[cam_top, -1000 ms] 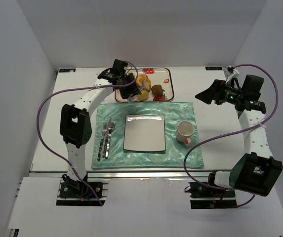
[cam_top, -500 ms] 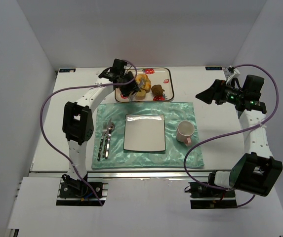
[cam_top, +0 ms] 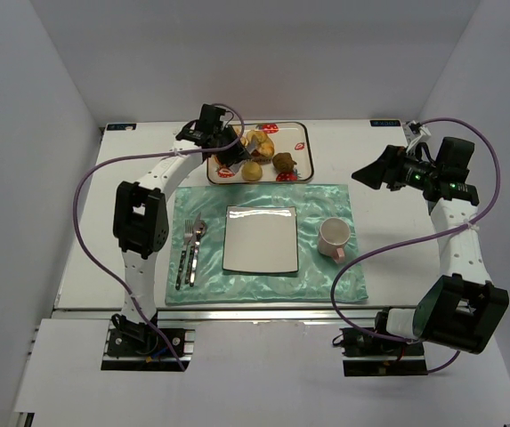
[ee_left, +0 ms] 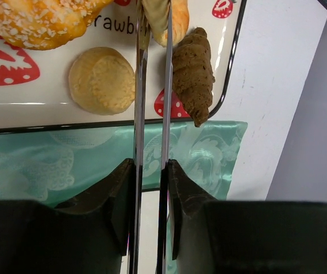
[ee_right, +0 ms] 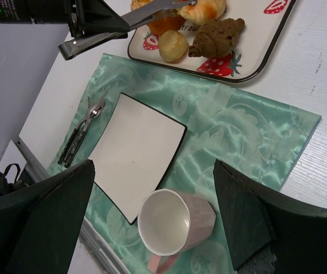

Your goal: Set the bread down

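The bread (cam_top: pixel 263 144) is a pale golden bun with an orange patch, on the strawberry tray (cam_top: pixel 301 133) at the back. It also shows in the left wrist view (ee_left: pixel 177 17) and the right wrist view (ee_right: pixel 209 8). My left gripper (cam_top: pixel 226 153) (ee_left: pixel 150 165) is shut on metal tongs (ee_left: pixel 138 85). Their two blades reach onto the tray, tips at the bread. I cannot tell if they pinch it. My right gripper (cam_top: pixel 366 173) (ee_right: pixel 152 165) is open and empty, high above the cup (ee_right: pixel 177 222).
On the tray are a deep-orange sugared cake (ee_left: pixel 37 20), a small pale round bun (ee_left: pixel 102 80) and a brown croissant (ee_left: pixel 193 74). A green placemat (cam_top: pixel 326 200) holds a white square plate (cam_top: pixel 259 238), a pink cup (cam_top: pixel 335 236), and a fork and spoon (cam_top: pixel 190 253).
My left gripper and the tongs have moved a little towards the far side of the tray, uncovering the small pale bun. The right arm has not moved.
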`<state>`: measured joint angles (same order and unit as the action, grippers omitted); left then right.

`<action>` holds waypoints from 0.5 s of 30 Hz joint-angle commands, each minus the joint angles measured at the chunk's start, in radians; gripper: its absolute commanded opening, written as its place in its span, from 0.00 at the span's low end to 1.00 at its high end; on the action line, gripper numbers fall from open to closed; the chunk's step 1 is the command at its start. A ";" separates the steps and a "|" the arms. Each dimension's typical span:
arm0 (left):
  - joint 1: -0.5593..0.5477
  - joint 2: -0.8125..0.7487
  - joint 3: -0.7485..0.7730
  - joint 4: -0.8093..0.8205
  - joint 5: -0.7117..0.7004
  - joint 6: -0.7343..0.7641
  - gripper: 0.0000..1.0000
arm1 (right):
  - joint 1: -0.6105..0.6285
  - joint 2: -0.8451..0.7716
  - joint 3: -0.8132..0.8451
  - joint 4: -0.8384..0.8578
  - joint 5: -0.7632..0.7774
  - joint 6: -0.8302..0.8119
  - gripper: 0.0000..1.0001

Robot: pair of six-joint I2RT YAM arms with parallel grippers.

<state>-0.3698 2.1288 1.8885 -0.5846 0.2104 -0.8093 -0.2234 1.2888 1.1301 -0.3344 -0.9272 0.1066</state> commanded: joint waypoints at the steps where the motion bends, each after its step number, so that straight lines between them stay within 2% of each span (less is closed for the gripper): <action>1: 0.003 -0.101 -0.023 0.103 0.047 -0.001 0.28 | -0.005 -0.025 -0.001 0.026 -0.032 0.013 0.89; 5: 0.003 -0.171 -0.016 0.100 0.063 0.022 0.28 | -0.005 -0.025 0.003 0.025 -0.036 0.013 0.89; 8: 0.003 -0.248 -0.020 0.033 0.049 0.047 0.28 | -0.007 -0.026 0.008 0.026 -0.036 0.013 0.89; 11: 0.003 -0.378 -0.118 -0.004 0.052 0.074 0.28 | -0.005 -0.026 0.010 0.026 -0.036 0.013 0.89; 14: 0.003 -0.551 -0.308 -0.006 0.101 0.091 0.28 | -0.007 -0.023 0.011 0.028 -0.038 0.013 0.89; 15: 0.003 -0.597 -0.413 -0.001 0.122 0.094 0.28 | -0.005 -0.020 0.013 0.029 -0.038 0.013 0.89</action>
<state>-0.3691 1.7020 1.6173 -0.5808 0.2661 -0.7509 -0.2234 1.2888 1.1294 -0.3336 -0.9432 0.1070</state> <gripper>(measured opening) 0.357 0.893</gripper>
